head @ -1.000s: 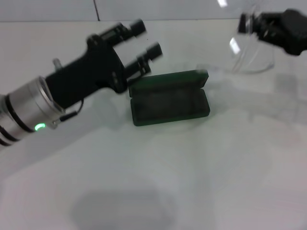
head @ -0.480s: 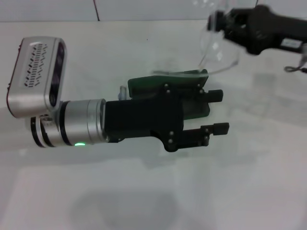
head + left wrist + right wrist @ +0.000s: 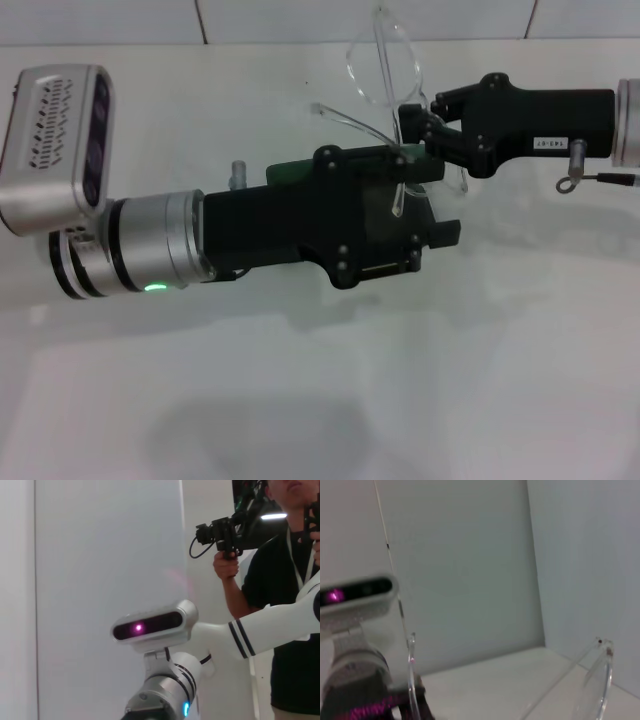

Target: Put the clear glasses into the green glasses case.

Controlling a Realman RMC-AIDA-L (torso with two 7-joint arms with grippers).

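One pair of clear glasses [image 3: 385, 70] was held in the air above the white table [image 3: 320, 400]. The frame was colourless and see-through, with rounded lenses and thin transparent arms, one of which reached out toward the robot's left. In the right wrist view the two see-through arms showed as pale curved strips [image 3: 600, 680], with a clear lens at the right.

The right gripper [image 3: 412, 120] came in from the right, and its black fingers [image 3: 425, 125] were pinched on the glasses near the lenses.

One green glasses case [image 3: 300, 172] lay on the table beneath both arms. It was dark green, and most of it was hidden behind the left gripper [image 3: 445, 205], so whether it stood open could not be told. The left gripper lay sideways across the case, its two black fingers [image 3: 440, 235] apart and holding nothing.

In the left wrist view, one person [image 3: 280, 580] stood holding black hand controls [image 3: 235, 530].
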